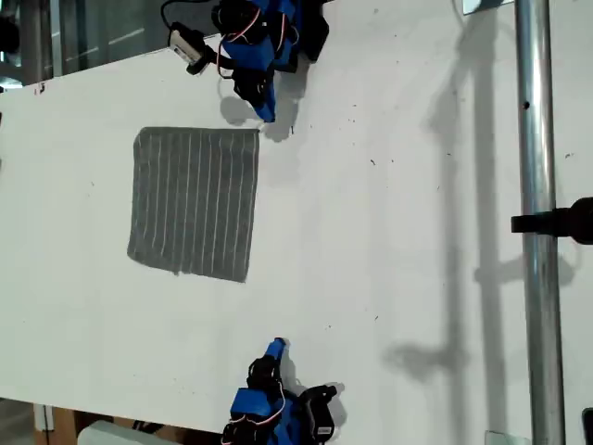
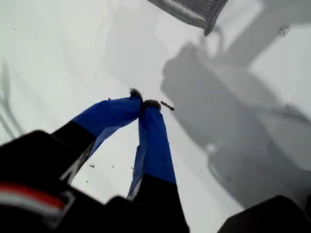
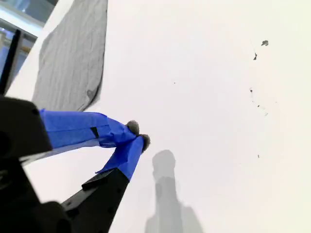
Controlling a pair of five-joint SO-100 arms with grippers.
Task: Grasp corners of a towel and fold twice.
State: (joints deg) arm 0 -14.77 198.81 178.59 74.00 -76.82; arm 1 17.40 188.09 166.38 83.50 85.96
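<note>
Fingers (image 2: 155, 141) of the first gripper (image 2: 145, 103) are pinched tip to tip with nothing between them, up at the top of the exterior view, just beside one corner (image 2: 209, 26) of the towel (image 1: 195, 204) but not touching it. Down at the bottom of the exterior view, the second gripper (image 3: 138, 135) has its fingers closed and empty too, well apart from the cloth. That grey striped towel lies flat and unfolded on the white surface (image 1: 417, 232), toward the exterior view's left.

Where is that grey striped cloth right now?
The towel lies flat on the white table, in the exterior view's left half, between the two blue arms and nearer the upper one.
</note>
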